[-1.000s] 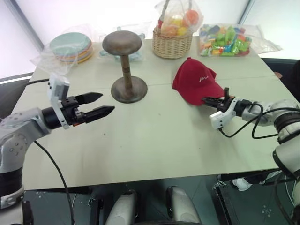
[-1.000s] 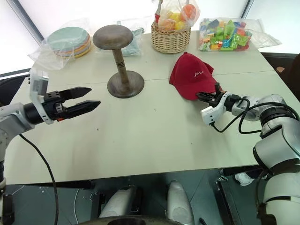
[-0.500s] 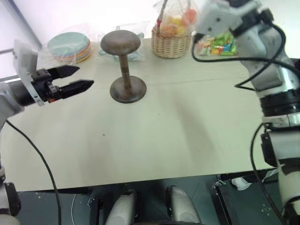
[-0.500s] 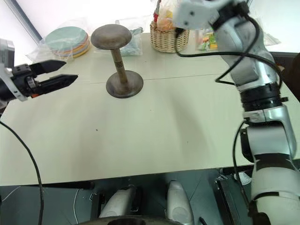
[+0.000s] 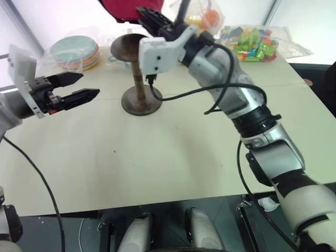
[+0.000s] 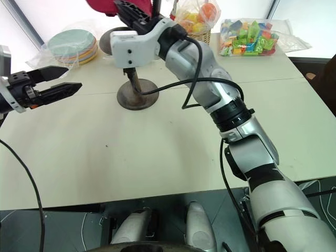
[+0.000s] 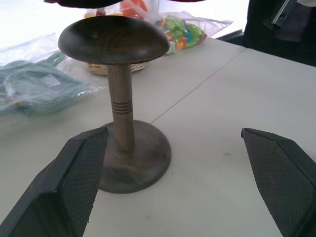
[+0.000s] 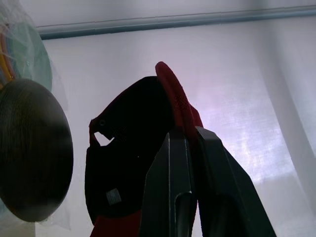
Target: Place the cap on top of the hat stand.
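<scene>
The pale worktop (image 5: 173, 157) carries the hat stand (image 5: 137, 73) at its far left-centre. Above the stand's domed top hangs the cap (image 5: 123, 9), its brim pinched in the closed jaws of the right gripper (image 5: 149, 18). The left gripper (image 5: 79, 86) hovers left of the stand, jaws apart and empty.

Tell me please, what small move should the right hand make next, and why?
Probably lower the dark red fabric cap so its hollow settles over the dark brown wooden hat stand's domed top. The right hand is shut on the cap's brim, holding it just above the dome, not yet resting on it. The left hand waits open, apart from the stand.
</scene>
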You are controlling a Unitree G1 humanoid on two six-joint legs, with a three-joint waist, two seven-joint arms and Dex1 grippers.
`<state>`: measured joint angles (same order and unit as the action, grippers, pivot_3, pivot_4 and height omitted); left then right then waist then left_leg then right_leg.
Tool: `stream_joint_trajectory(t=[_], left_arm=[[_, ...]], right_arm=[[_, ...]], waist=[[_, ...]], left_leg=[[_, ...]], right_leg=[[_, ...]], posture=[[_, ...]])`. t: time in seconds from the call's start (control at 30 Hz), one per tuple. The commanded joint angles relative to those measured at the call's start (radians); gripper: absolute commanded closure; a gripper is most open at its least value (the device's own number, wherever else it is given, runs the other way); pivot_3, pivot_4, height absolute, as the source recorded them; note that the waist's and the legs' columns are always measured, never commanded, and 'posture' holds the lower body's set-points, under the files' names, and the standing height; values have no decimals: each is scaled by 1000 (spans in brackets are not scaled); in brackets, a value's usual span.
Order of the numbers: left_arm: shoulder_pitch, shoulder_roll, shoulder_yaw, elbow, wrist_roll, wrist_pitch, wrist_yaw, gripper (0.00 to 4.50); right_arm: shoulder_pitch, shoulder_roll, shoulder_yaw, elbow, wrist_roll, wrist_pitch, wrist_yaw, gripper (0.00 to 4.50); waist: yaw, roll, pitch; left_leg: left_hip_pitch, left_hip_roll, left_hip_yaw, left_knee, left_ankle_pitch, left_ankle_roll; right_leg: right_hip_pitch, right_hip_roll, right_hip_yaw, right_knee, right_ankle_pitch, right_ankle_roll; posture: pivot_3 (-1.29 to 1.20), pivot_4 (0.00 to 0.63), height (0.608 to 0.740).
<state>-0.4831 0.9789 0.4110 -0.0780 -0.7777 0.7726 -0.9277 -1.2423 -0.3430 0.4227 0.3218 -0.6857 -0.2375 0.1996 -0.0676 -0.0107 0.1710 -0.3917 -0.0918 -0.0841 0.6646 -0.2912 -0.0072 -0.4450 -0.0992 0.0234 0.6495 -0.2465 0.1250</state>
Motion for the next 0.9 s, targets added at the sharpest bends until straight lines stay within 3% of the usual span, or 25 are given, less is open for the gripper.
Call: stream_joint_trajectory(t=[0.03, 0.2, 0.33, 0.67, 0.9], left_arm=[[-1, -5, 55, -51, -33, 10, 34, 0], [20, -22, 61, -86, -52, 24, 62, 0], [31, -24, 68, -102, -65, 31, 76, 0], [37, -54, 50, -92, -66, 14, 93, 0], [19, -71, 22, -71, -53, 1, 83, 0]], right_arm=[[-36, 44, 44, 88, -60, -63, -96, 4458], [-89, 114, 124, 336, -130, -127, -204, 4458], [-102, 126, 134, 370, -128, -135, -170, 4458], [55, 122, 106, -86, -86, 61, 173, 4458], [182, 92, 111, -200, -98, 96, 275, 4458]], waist=[[-2, 0, 0], [-5, 0, 0], [-7, 0, 0], [-6, 0, 0], [-3, 0, 0]], left_leg=[[0, 0, 0, 0, 0, 0], [0, 0, 0, 0, 0, 0], [0, 0, 0, -1, 0, 0], [0, 1, 0, -1, 0, -1], [0, 0, 0, 0, 0, -1]], right_leg=[[0, 0, 0, 0, 0, 0], [0, 0, 0, 0, 0, 0], [0, 0, 0, 0, 0, 0], [-1, 1, 0, 0, 0, 0], [0, 1, 0, 0, 0, 0]], posture=[[0, 150, 740], [0, 150, 740], [0, 150, 740], [0, 150, 740], [0, 150, 740]])
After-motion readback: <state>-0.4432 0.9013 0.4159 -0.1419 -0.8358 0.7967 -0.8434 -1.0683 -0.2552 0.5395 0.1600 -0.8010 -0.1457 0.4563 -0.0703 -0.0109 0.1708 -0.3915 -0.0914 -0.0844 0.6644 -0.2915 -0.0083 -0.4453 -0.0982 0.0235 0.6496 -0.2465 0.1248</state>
